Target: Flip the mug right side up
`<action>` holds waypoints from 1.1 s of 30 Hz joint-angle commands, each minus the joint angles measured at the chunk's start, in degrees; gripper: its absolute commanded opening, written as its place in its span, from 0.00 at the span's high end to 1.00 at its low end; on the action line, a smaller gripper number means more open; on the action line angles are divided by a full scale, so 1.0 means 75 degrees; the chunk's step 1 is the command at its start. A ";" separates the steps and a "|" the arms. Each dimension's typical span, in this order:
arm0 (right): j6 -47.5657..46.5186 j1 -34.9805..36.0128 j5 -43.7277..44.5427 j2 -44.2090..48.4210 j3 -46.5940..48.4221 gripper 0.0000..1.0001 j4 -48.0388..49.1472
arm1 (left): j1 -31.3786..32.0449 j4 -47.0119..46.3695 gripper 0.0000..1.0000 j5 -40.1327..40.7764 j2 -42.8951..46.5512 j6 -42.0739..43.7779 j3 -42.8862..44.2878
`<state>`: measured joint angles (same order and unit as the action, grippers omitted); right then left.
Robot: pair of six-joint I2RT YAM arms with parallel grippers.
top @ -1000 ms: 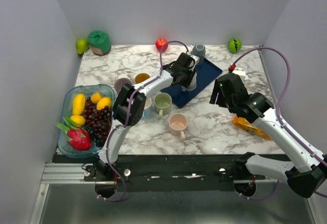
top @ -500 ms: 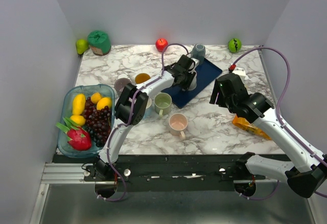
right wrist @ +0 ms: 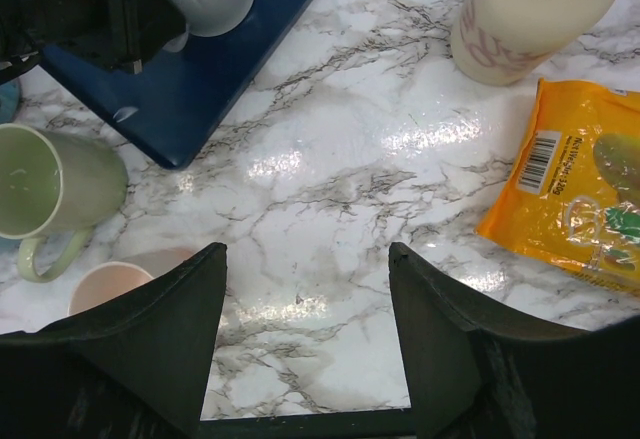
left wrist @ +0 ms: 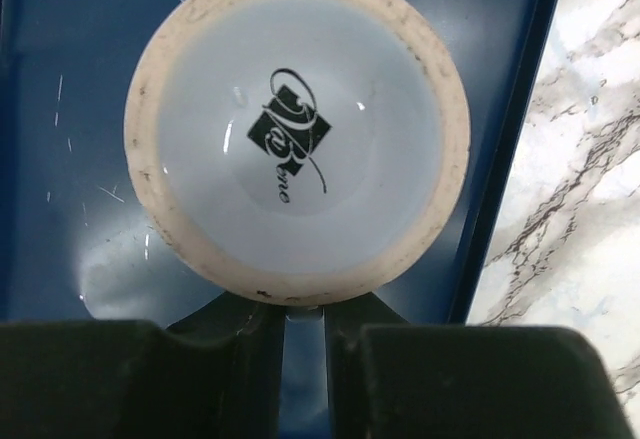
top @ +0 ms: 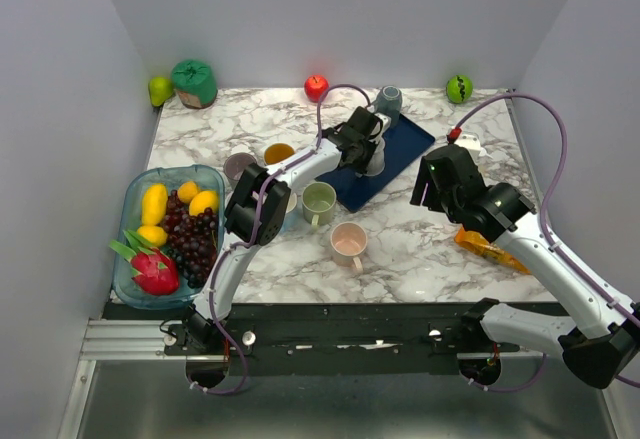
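Observation:
The mug [left wrist: 297, 129] stands upside down on the blue tray [left wrist: 60, 59], its pale round base with a black logo facing up. My left gripper [left wrist: 304, 329] sits against the mug's near side. Its two dark fingers are drawn together to a narrow slot, with the mug's handle pinched between them. From above, the left gripper [top: 366, 152] covers most of the mug [top: 374, 163] on the tray [top: 405, 147]. My right gripper [right wrist: 305, 339] hangs open over bare marble right of the tray, holding nothing; from above it [top: 432, 185] is well apart from the mug.
A green mug [top: 319, 200], a pink mug [top: 348, 243] and an orange mug [top: 278, 152] stand upright left of and in front of the tray. A grey mug [top: 389, 98] stands on its back end. A fruit bowl [top: 140, 259] is far left. An orange packet [top: 487, 246] and a cream bottle [right wrist: 530, 9] lie right.
The left gripper's fingers have closed in on the mug's handle; the arm itself has barely shifted. The right arm has not moved.

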<state>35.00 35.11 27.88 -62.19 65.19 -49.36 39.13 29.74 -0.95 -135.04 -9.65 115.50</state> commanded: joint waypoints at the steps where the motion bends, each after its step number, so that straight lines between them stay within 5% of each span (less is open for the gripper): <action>1: 0.0102 -0.0065 0.0232 0.0171 -0.0114 0.28 0.0055 | 0.0009 0.0043 0.89 0.0068 0.0064 0.0068 0.0232; 4: 0.0102 -0.0065 0.0220 0.0171 -0.0102 0.28 0.0055 | 0.0020 0.0020 1.00 -0.0013 0.0146 0.0068 0.0256; 16: -0.0692 -0.0228 -0.0434 0.0253 0.0132 0.27 0.0941 | -0.0494 -0.0472 1.00 -0.1804 0.1316 -0.1231 0.0912; 26: -0.1152 -0.2138 -0.5117 -0.0191 0.0753 0.22 0.3135 | -0.1140 -0.2871 1.00 -0.4466 0.2560 -0.3889 0.1334; 33: -0.1140 -0.2595 -0.6786 -0.0753 0.1631 0.21 0.4343 | -0.1152 -0.4150 1.00 -0.5321 0.2876 -0.5435 0.1487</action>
<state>27.31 17.06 -10.68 -65.67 72.73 -25.15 29.50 10.57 -32.10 -116.55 -39.81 126.06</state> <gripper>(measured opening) 0.787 0.242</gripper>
